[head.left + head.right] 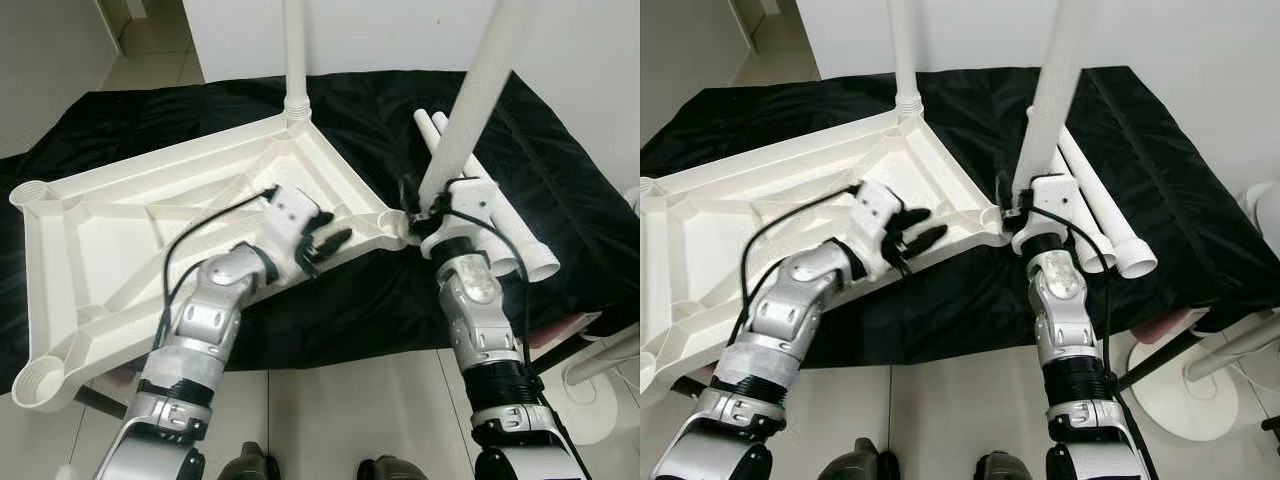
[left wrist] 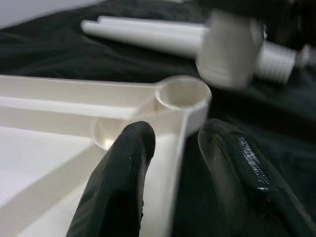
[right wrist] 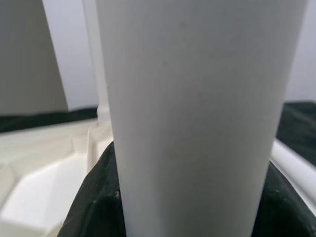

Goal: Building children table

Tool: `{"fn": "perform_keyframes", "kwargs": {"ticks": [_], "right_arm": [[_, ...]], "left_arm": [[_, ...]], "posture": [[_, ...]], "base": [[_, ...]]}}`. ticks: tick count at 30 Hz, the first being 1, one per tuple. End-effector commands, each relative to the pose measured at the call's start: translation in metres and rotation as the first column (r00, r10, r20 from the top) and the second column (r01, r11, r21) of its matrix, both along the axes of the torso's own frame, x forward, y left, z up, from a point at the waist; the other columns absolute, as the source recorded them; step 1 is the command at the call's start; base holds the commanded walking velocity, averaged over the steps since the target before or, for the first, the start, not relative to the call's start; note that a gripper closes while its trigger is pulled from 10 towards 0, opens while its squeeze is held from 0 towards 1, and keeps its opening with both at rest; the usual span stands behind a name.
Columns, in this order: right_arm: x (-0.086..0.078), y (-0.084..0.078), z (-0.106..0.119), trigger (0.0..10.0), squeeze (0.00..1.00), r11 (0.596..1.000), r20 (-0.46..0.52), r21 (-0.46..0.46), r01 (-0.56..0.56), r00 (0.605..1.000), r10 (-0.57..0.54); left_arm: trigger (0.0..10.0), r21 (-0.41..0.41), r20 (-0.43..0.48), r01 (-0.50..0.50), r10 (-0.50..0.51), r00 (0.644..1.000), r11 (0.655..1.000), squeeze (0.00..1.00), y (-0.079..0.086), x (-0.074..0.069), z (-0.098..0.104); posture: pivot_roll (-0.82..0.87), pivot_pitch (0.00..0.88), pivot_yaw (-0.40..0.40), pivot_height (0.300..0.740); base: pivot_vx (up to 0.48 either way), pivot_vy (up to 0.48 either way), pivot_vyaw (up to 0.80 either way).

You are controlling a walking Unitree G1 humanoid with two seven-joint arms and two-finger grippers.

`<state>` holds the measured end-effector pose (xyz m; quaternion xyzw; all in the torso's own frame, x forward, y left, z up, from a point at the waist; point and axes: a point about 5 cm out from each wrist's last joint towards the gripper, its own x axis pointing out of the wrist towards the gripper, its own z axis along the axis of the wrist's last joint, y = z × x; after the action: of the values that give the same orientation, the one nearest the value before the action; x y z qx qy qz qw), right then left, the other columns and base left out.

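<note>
tabletop [image 1: 150, 215] upside down, frame centre-left, sockets up | left gripper [image 1: 325, 243] fingers apart astride its rim, we judge to brace it | right gripper [image 1: 425, 212] clamped on leg [image 1: 478, 90], tilted, threaded end beside the corner socket [image 2: 181, 92] | two spare legs [image 1: 1105, 215] right of centre

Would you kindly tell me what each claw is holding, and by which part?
The right claw grips the upright white leg near its lower end. The left claw straddles the tabletop rim beside the empty corner socket.
</note>
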<state>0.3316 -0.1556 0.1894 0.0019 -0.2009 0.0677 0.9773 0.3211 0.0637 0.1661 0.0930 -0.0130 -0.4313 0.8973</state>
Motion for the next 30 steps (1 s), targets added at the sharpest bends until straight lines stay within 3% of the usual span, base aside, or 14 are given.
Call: {"fn": "perform_keyframes", "kwargs": {"ticks": [1,4,10,12,14,15,24,30], "right_arm": [[0.000,-0.001,0.008,10.0,0.00,1.000,0.040,0.010,0.011,0.999,-0.011],[-0.001,-0.003,0.006,10.0,0.00,1.000,0.039,0.008,0.012,0.999,-0.012],[-0.001,-0.005,0.005,10.0,0.00,1.000,0.037,0.006,0.018,0.999,-0.018],[-0.003,-0.005,0.004,10.0,0.00,1.000,0.039,0.005,0.023,0.999,-0.023],[-0.003,-0.005,0.004,10.0,0.00,1.000,0.039,0.005,0.023,0.999,-0.023],[-0.003,-0.004,0.004,10.0,0.00,1.000,0.040,0.005,0.024,0.999,-0.024],[-0.007,-0.009,0.002,10.0,0.00,0.999,0.043,0.002,0.043,0.998,-0.043],[-0.006,-0.010,0.003,10.0,0.00,0.999,0.043,-0.003,0.048,0.998,-0.048]], "left_arm": [[10.0,0.047,-0.041,0.038,-0.036,0.999,0.998,0.00,-0.002,-0.003,-0.009],[10.0,0.069,-0.074,0.090,-0.085,0.994,0.994,0.00,-0.005,-0.011,-0.012],[10.0,0.110,-0.089,0.060,-0.050,0.995,0.992,0.00,-0.006,-0.008,-0.018],[10.0,0.166,-0.105,-0.033,0.051,0.993,0.985,0.00,-0.005,0.005,-0.025],[10.0,0.166,-0.105,-0.033,0.051,0.993,0.985,0.00,-0.005,0.005,-0.025],[10.0,0.189,-0.103,-0.087,0.108,0.989,0.978,0.00,-0.003,0.012,-0.027],[10.0,0.194,-0.090,-0.231,0.252,0.964,0.953,0.00,0.001,0.032,-0.017],[10.0,0.263,-0.071,-0.197,0.222,0.972,0.945,0.00,-0.001,0.033,-0.021]], "posture": [[-0.12,0.008,0.052,0.740],[-0.12,0.007,0.054,0.740],[-0.13,0.004,0.060,0.740],[-0.14,0.004,0.074,0.740],[-0.14,0.004,0.074,0.740],[-0.15,0.003,0.077,0.740],[-0.16,0.003,0.088,0.740],[-0.16,0.005,0.090,0.740]], "base": [[0.000,0.000,0.00],[0.000,0.000,0.00],[0.000,0.000,0.00],[0.000,0.000,0.00],[0.000,0.000,0.00],[0.000,0.000,0.00],[0.000,0.000,0.00],[0.000,0.000,0.00]]}}
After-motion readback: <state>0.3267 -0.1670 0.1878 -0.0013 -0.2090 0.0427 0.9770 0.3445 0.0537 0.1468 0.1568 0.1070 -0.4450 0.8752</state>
